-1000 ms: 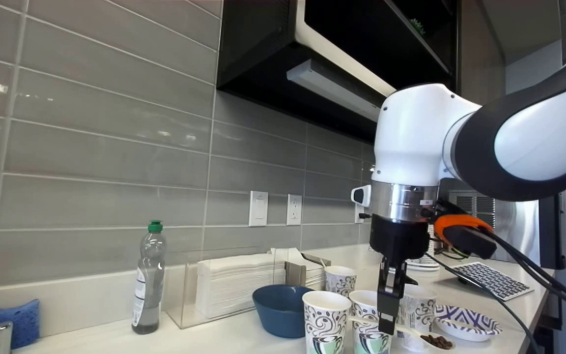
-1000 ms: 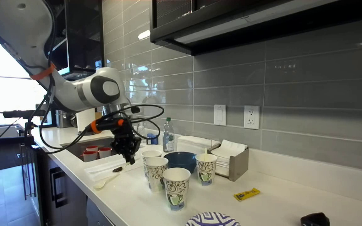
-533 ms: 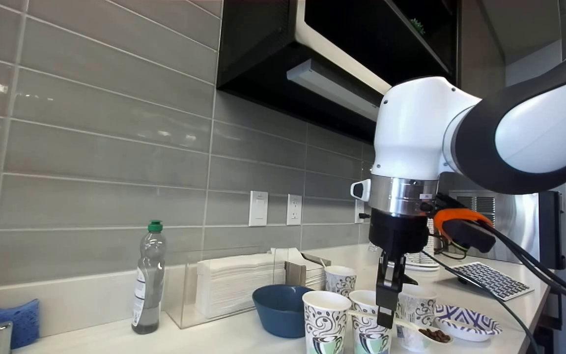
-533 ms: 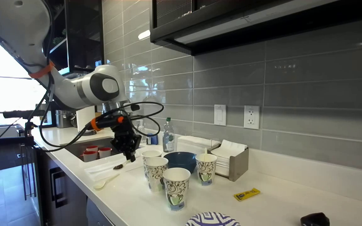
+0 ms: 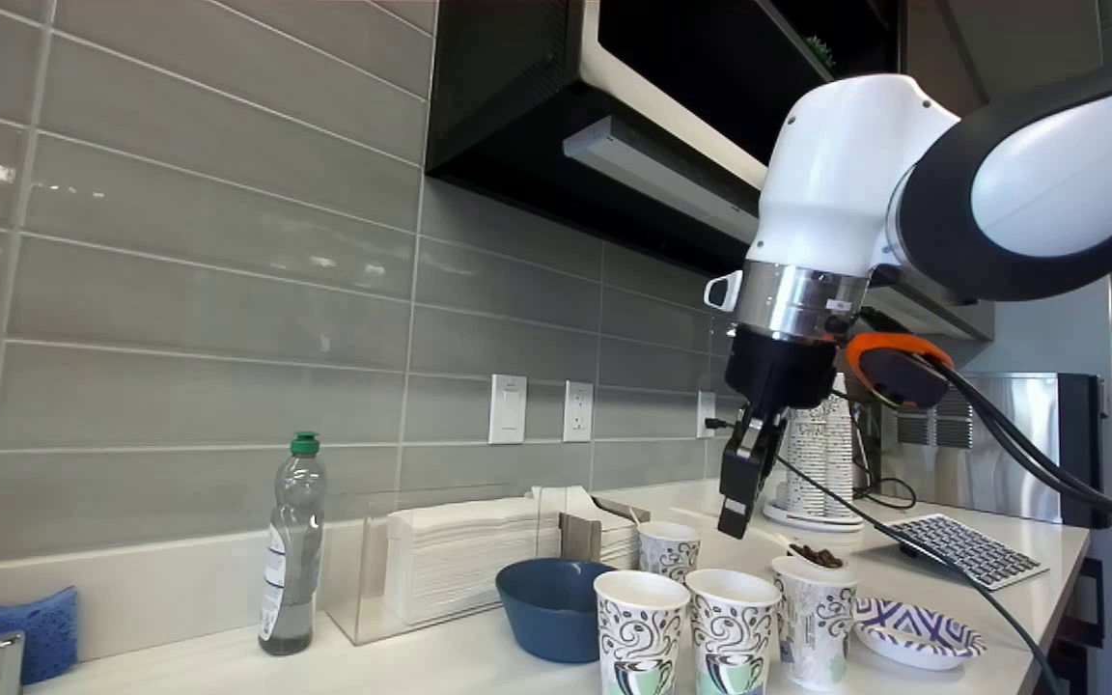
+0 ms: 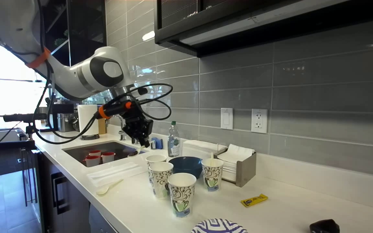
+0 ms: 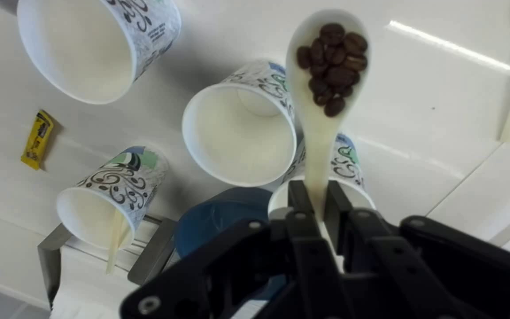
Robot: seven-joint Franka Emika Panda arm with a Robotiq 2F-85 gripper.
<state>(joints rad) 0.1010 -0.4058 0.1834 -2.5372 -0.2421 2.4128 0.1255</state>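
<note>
Fingers [image 7: 338, 199], black, one pair: closed on the handle of a cream spoon [image 7: 319, 133], pinched between the tips. Spoon raised clear of the counter [image 6: 287, 210], its bowl end heaped with dark brown coffee beans [image 7: 332, 66]. Patterned paper cups [image 6: 182, 194]: I count four, upright, three grouped near one another, the fourth beside the napkin holder [image 6: 246, 170], a pale handle [image 6: 211, 156] leaning inside that cup. Blue bowl [image 6: 186, 167], one, beside the cups. Second spoon [image 6: 108, 186], lying near the counter's edge. Yellow packet [image 6: 254, 200], one, flat on the counter.
</note>
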